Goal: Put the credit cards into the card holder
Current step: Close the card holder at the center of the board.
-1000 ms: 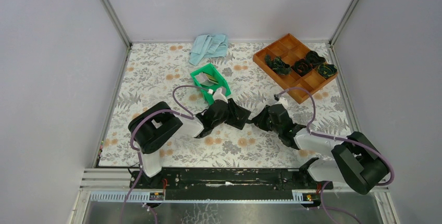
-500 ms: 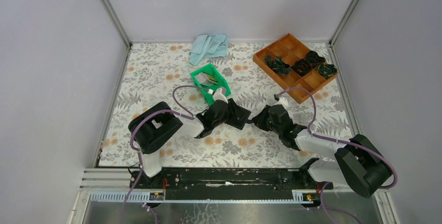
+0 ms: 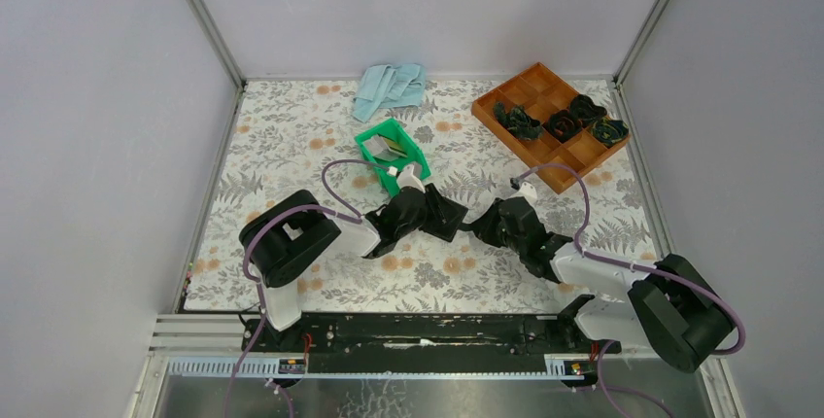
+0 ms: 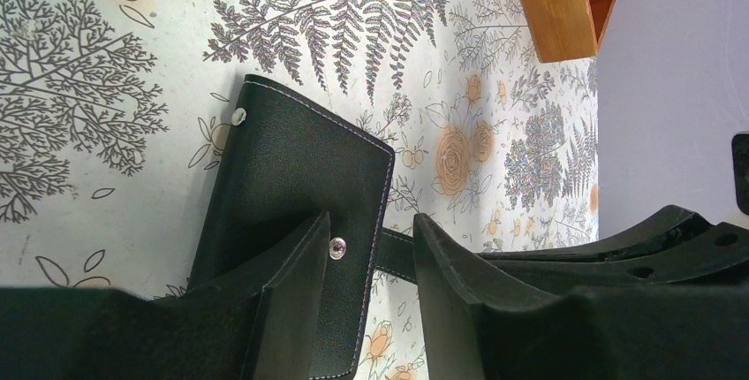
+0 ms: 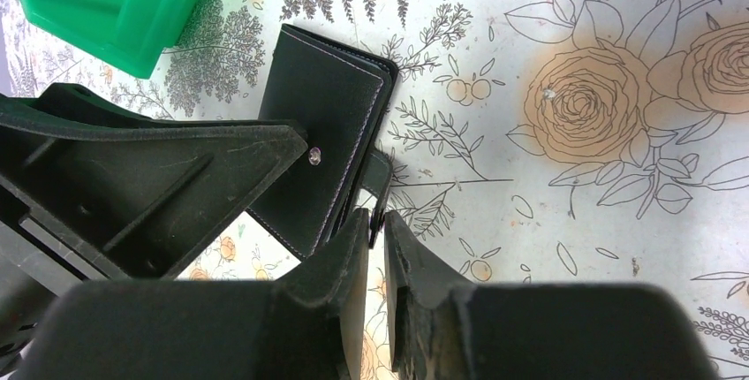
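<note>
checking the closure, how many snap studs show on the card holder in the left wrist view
2 snap studs: one by the card holder's upper left corner, one lower near its right edge beside the strap. Others may hide under the left fingers.

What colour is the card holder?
The card holder is black, clearest in the left wrist view.
</note>
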Controlling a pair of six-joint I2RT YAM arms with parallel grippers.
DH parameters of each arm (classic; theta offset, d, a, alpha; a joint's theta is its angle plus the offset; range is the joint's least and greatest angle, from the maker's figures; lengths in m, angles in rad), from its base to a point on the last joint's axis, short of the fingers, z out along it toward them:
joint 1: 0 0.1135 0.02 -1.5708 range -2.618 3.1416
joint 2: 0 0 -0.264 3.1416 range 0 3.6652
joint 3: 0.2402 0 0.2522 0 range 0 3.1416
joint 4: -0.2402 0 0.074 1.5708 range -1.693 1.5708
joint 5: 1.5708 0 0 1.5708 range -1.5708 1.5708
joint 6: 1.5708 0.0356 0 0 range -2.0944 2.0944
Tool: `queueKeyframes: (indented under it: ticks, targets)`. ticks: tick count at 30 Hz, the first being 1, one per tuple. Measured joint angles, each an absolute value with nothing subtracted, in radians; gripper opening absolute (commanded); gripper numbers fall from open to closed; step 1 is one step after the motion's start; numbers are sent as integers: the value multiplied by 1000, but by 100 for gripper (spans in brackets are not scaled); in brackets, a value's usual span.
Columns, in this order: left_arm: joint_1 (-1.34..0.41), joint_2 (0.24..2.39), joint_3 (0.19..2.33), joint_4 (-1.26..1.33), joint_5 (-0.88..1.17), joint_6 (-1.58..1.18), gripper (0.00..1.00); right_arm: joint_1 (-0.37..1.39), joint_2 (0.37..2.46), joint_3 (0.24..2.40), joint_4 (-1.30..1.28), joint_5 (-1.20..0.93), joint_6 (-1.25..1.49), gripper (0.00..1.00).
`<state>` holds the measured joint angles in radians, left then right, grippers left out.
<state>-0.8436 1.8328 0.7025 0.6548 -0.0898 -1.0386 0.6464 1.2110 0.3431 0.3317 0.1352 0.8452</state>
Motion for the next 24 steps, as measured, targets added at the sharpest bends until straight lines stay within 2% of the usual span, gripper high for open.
queueKeyframes:
  ticks: [5, 17, 24]
  targets:
    - [-845, 1831, 702, 653, -92, -1039, 48, 651, 1196, 344, 320, 144, 845, 18]
    - [-847, 1824, 702, 642, -97, -1040, 53, 656, 1203, 362, 303, 150, 842, 4]
    - [-847, 1795, 702, 591, -114, -1039, 55, 657, 1213, 389, 276, 159, 821, 2]
